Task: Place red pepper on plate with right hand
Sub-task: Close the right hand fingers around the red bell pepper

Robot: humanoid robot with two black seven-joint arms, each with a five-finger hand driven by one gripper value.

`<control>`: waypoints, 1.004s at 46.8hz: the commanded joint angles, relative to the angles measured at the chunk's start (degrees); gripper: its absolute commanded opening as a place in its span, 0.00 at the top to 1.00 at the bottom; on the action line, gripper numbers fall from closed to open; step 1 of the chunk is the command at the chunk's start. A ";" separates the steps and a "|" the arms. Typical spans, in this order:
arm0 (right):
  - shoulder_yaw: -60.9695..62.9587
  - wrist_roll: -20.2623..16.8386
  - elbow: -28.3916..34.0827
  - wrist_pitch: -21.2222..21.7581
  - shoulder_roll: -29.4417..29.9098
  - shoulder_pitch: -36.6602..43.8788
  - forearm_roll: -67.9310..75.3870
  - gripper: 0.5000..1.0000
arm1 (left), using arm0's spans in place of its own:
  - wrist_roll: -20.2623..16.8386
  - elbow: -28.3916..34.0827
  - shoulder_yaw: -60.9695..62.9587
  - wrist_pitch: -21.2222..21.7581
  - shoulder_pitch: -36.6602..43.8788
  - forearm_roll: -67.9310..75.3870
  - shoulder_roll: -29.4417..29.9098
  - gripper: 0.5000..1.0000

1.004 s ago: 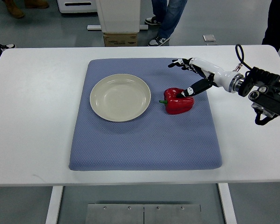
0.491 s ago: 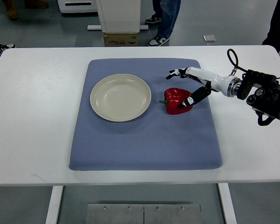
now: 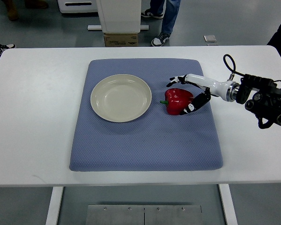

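On the far left part of the blue-grey quilted fabric mat, which is spread over the white rectangular table, a round cream ceramic plate is seen, and nothing is held in it. Just to the right of the plate, apart from its rim, the glossy red bell pepper with a short green stem is resting on the mat, its stem pointed left toward the plate. The right hand, white with black-tipped digits on a white and black arm entering from the right edge, is placed around the pepper's right side: the upper fingers are stretched out beyond the far edge of the pepper, while the thumb is pressed against its near right flank, so the pepper is bracketed between them, though a firm clamp cannot be confirmed and the pepper is not lifted. Compared with half a second ago, the hand has been brought lower and closer in, the fingers drawn nearer to the pepper's far side and the thumb shifted nearer along the right flank; the pepper and plate are unchanged in position. At the far edge, beyond the table, a person's legs and shoes have been shifted slightly.
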 commanded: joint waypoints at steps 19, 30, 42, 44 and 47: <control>-0.63 -0.11 -0.13 -2.49 0.96 -0.53 0.00 0.04 | -0.07 0.00 0.00 0.00 0.00 0.00 0.00 0.00; -0.63 -0.11 -0.13 -2.49 1.67 -0.62 0.00 0.28 | 0.02 0.00 0.00 0.00 0.00 0.00 0.00 0.00; -0.71 -0.11 -0.66 -2.49 2.20 -0.62 0.00 1.00 | 0.02 0.00 0.00 0.00 0.00 0.00 0.00 0.00; -0.63 -0.11 -0.84 -2.49 2.28 -0.62 0.00 1.00 | 0.02 0.00 0.00 0.00 0.00 0.00 0.00 0.00; -0.63 -0.63 -1.19 -2.49 2.28 -0.62 0.09 1.00 | 0.02 0.00 0.00 0.00 0.00 0.00 0.00 0.00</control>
